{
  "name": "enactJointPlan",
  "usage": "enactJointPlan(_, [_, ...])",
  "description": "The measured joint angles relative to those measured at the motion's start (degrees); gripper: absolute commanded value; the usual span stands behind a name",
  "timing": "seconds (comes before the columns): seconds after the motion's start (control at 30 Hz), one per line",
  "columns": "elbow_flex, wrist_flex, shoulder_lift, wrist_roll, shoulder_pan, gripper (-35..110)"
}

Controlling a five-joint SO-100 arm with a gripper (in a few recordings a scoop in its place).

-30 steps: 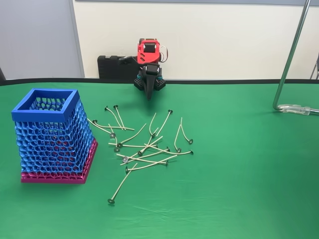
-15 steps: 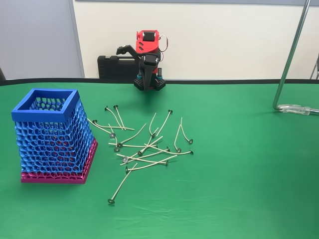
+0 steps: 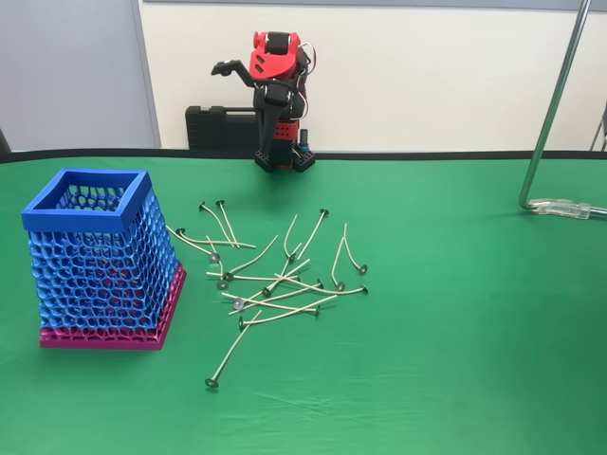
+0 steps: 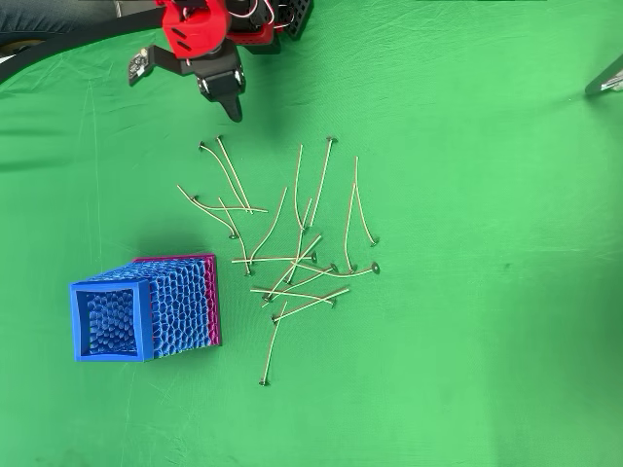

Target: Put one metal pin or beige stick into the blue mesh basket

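The gripper (image 4: pixel 185 89), fingers shut and empty, hangs at the overhead view's top centre. Sticks (image 4: pixel 292 233) lie scattered mid-frame on the counter (image 4: pixel 467 292) (many crossing). The basket (image 4: pixel 146 306) stands lower left.

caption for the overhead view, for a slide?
Closed gripper above the green table, pile of beige sticks between it and the blue mesh basket.
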Motion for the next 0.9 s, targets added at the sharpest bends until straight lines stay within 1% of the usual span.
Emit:
enactJointPlan(0.13, [-4.7, 4.7, -3.0, -3.9, 1.8, 1])
enactJointPlan(0.3, [-9.5, 7.8, -7.4, -11.7, 5.0, 1])
enactJointPlan(0.63, [-15.2, 7.9, -18.3, -29.8, 12.2, 1])
enactJointPlan(0.9, [-19.1, 5.8, -27.1, -37.6, 18.2, 1])
